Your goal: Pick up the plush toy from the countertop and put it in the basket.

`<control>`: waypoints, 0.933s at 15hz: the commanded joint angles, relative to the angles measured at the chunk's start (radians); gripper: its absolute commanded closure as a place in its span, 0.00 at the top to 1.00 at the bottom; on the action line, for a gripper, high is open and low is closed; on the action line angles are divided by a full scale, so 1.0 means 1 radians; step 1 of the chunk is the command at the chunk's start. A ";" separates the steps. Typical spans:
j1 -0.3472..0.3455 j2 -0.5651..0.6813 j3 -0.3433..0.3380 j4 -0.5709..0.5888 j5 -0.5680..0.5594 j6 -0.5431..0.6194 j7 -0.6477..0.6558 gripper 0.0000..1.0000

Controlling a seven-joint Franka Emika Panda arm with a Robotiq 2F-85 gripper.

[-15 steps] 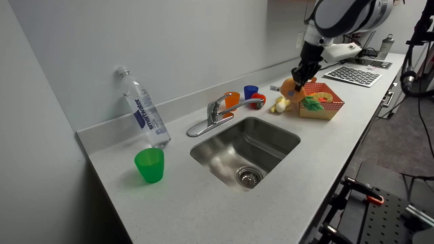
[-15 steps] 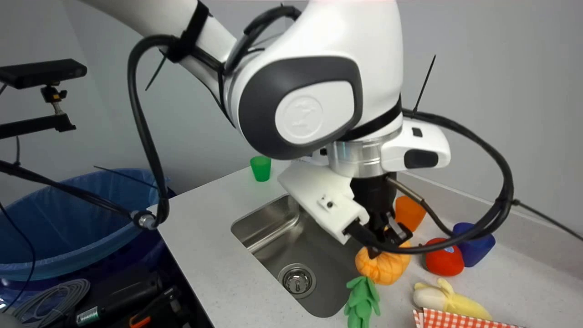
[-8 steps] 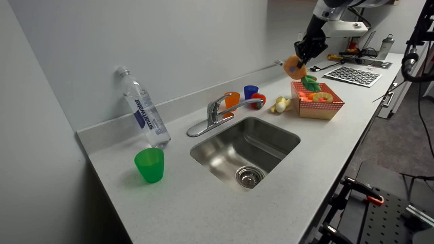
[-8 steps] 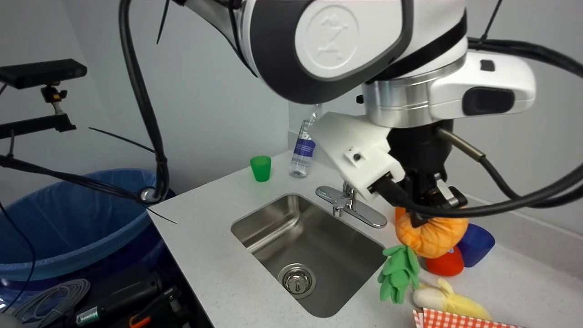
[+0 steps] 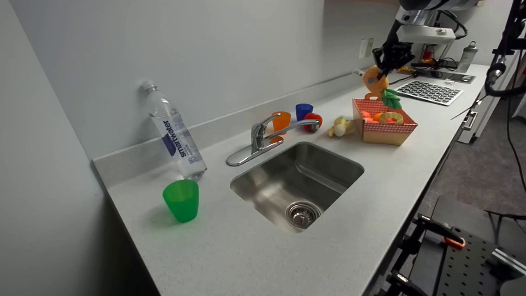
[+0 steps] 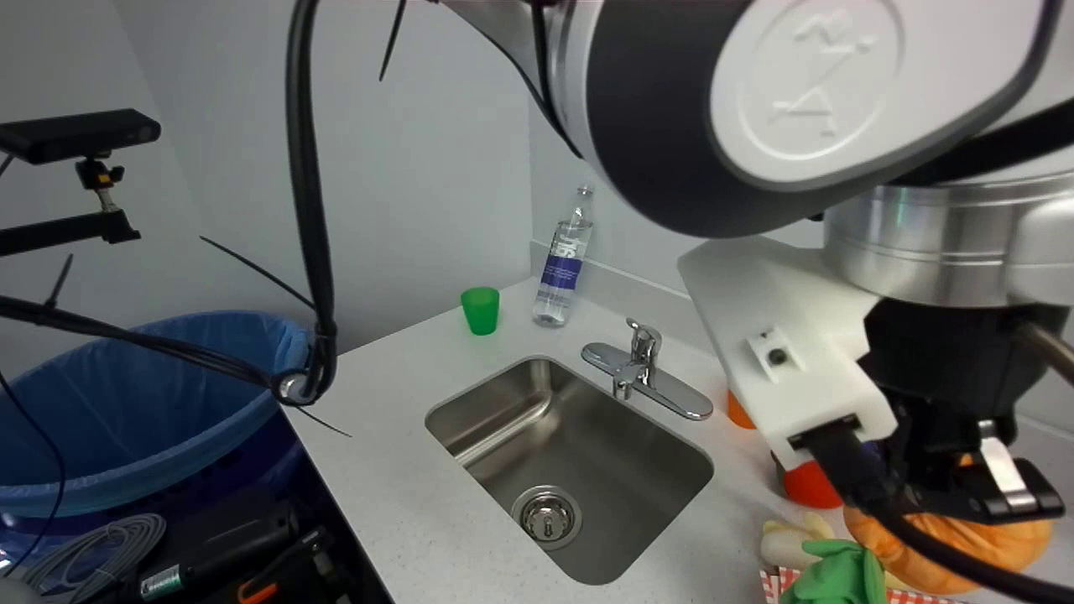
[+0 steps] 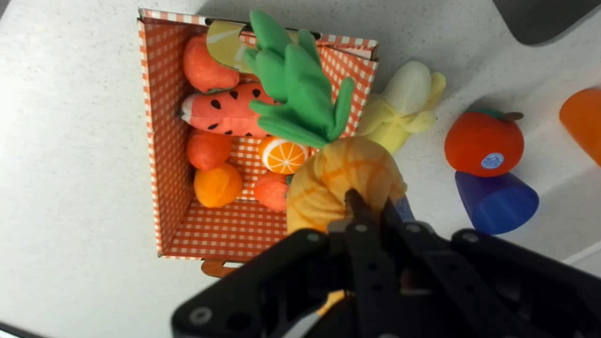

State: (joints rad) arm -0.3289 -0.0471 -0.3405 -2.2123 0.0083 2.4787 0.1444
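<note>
The plush toy is orange-yellow with a green leafy end. It shows in both exterior views (image 5: 374, 80) (image 6: 986, 538) and in the wrist view (image 7: 324, 183). My gripper (image 7: 372, 204) is shut on its orange body and holds it in the air; the fingertips also show in an exterior view (image 5: 381, 75). The orange-red checked basket (image 5: 382, 137) stands on the counter below. In the wrist view the green end overlaps the basket (image 7: 162, 141), and the body overlaps its side nearest the pale yellow plush. Several toy fruits lie inside. Only a corner of the basket (image 6: 770, 587) shows in an exterior view.
A pale yellow banana plush (image 7: 399, 108) lies against the basket's side. A red plush fruit (image 7: 486, 143), a blue cup (image 7: 495, 202) and an orange cup (image 5: 281, 121) are close by. The faucet (image 5: 257, 139) and steel sink (image 5: 267, 193) are farther along the counter.
The gripper has lifted the plush toy up from in front of the basket's side, then carried it sideways over the basket. The basket and other objects have not moved.
</note>
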 commanded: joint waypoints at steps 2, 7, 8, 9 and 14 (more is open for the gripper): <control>-0.009 0.064 -0.008 0.058 0.072 -0.029 0.005 0.25; -0.009 0.094 -0.007 0.056 0.114 -0.042 0.013 0.63; -0.010 0.097 -0.006 0.056 0.123 -0.043 0.013 0.72; -0.010 0.100 -0.006 0.055 0.128 -0.041 0.013 0.78; -0.010 0.101 -0.006 0.056 0.137 -0.044 0.008 1.00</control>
State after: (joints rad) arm -0.3337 0.0449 -0.3498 -2.1873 0.1180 2.4702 0.1454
